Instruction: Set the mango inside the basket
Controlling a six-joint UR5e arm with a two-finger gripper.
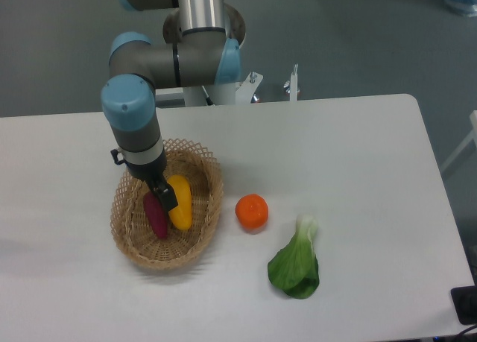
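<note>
White table [358, 171] on grey floor [358, 36], mango [179, 202] in basket [205, 230], pincer [164, 197] grip unclear

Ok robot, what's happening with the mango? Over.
Gripper low inside the basket, open or shut unclear. Mango lying in the basket beside the purple vegetable. Nothing in the way.

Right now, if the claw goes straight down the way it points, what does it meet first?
Probably the mango or the purple vegetable beside it in the wicker basket; the claw hangs between them, and depth is unclear from this view.
</note>
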